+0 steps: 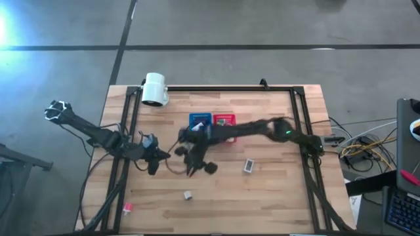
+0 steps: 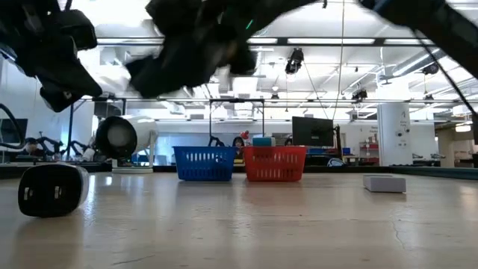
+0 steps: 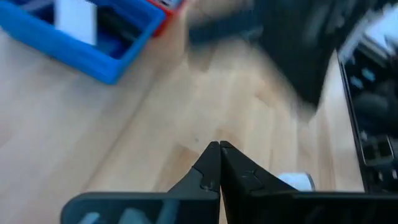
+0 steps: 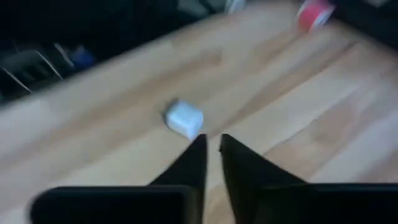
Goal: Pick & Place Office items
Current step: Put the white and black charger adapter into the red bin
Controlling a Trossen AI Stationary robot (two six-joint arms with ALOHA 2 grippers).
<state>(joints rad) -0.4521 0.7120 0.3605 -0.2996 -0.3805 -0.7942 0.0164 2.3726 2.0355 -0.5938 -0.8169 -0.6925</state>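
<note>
The right gripper (image 4: 212, 146) hangs over mid-table near the blue bin (image 1: 199, 120), fingers nearly pressed together and empty. The small white block (image 4: 184, 118) lies loose on the table just beyond its fingertips, slightly to one side; no long axis is discernible. The left gripper (image 3: 219, 149), fingers pressed together, is moving, farther left.

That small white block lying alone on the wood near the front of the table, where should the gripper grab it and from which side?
Likely from straight above, closing on two opposite flat sides of the small white block. It lies flat on bare table with nothing touching it, so the fingers should fit on either side. The right gripper points toward it, nearly shut.
</note>
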